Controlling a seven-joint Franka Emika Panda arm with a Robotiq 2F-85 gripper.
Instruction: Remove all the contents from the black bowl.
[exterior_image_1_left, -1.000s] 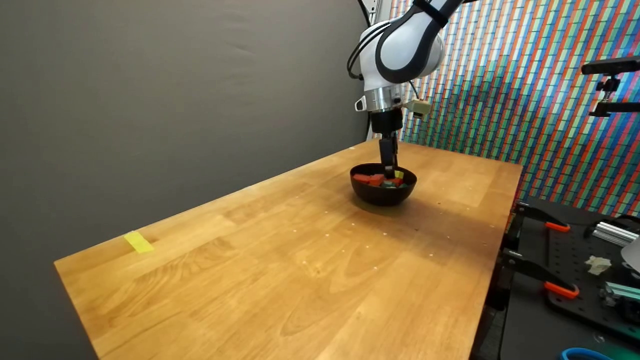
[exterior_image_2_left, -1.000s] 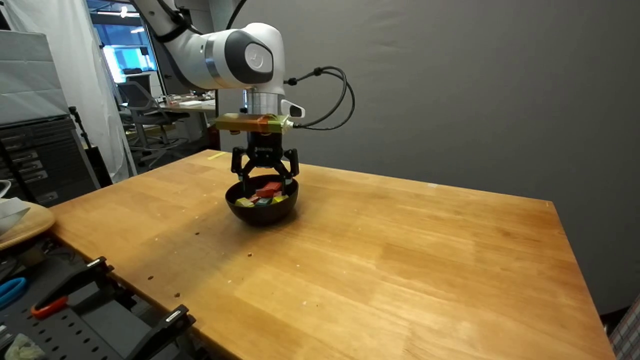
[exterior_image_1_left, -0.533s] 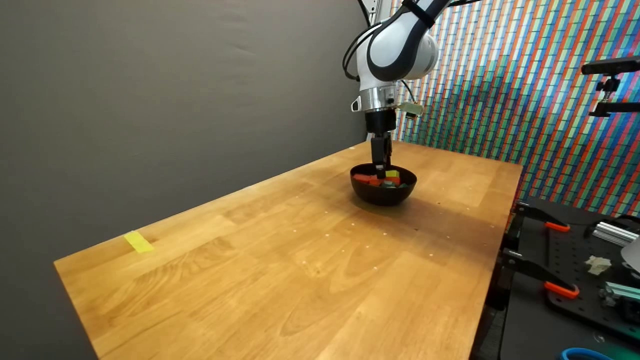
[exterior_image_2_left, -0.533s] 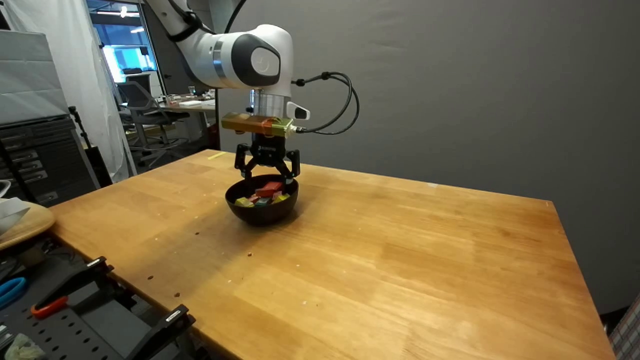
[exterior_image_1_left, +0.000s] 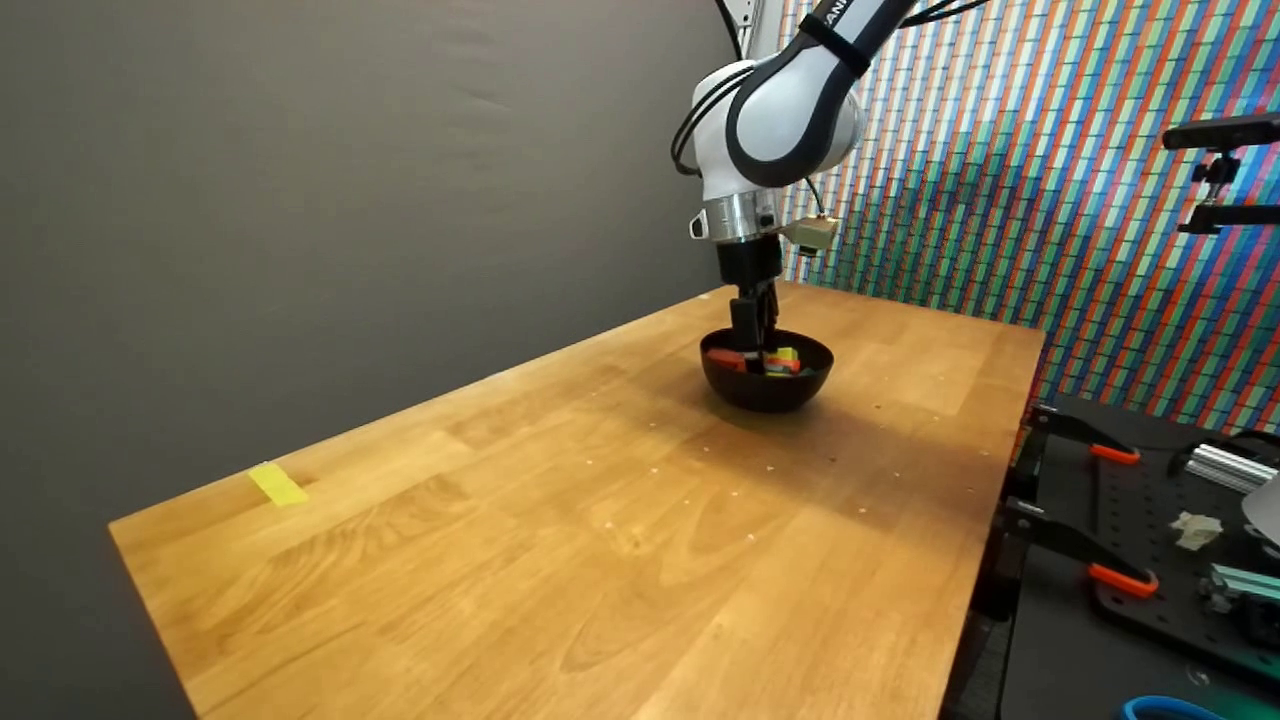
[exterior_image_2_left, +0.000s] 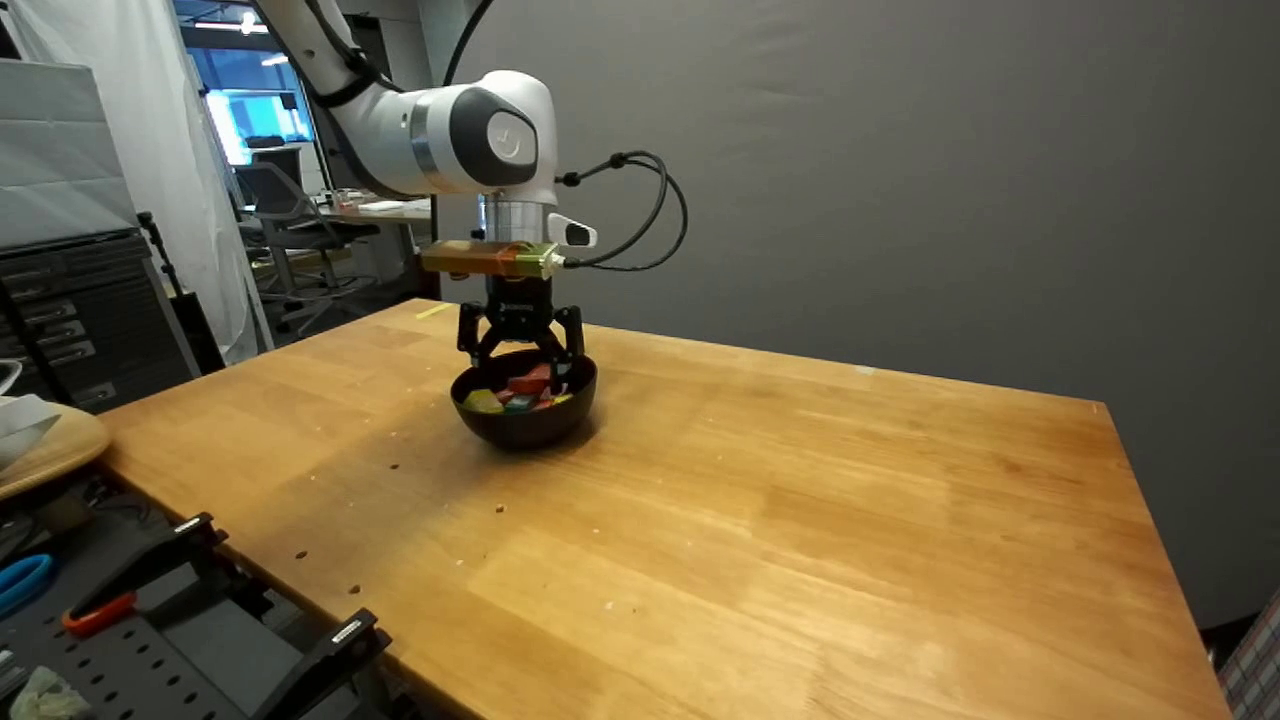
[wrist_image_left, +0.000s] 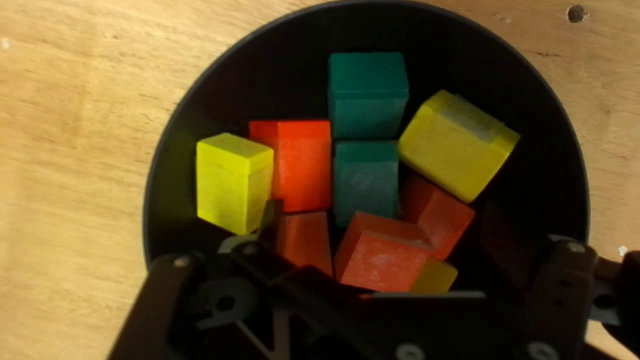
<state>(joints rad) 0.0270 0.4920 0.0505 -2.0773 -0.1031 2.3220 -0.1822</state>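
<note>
Black bowl (exterior_image_2_left: 525, 430), blocks (wrist_image_left: 367, 182) heaped loosely within.
My tool (exterior_image_2_left: 521, 377) hangs inside, jaws spread apart, probably to straddle a red block (wrist_image_left: 382, 257).

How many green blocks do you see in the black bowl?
2. In the wrist view, the upper green block lies toward the top of the black bowl, and the lower green block sits directly below it. Others may be hidden behind the end effector.
</note>
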